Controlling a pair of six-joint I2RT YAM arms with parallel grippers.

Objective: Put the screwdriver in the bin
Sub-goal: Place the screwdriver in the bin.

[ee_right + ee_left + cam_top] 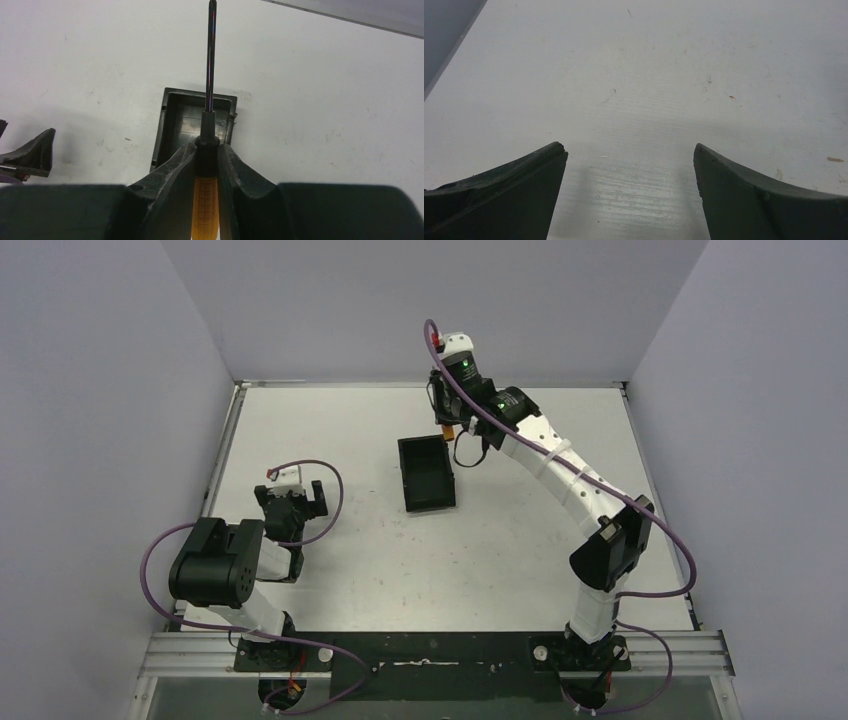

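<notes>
Right pincer (206, 148) clamped on the screwdriver (205, 210) by the bin (165, 120) — left pincer (630, 149) apart.

The screwdriver (208, 122) has an orange handle marked with a fine grid, a black collar and a dark shaft with a bluish-purple sheen. The bin (427, 475) is matt black, and the table (520, 540) is white with faint scuffs and small brown specks. Purple cables (687, 565) loop round the black-and-white arms (560, 465).
</notes>
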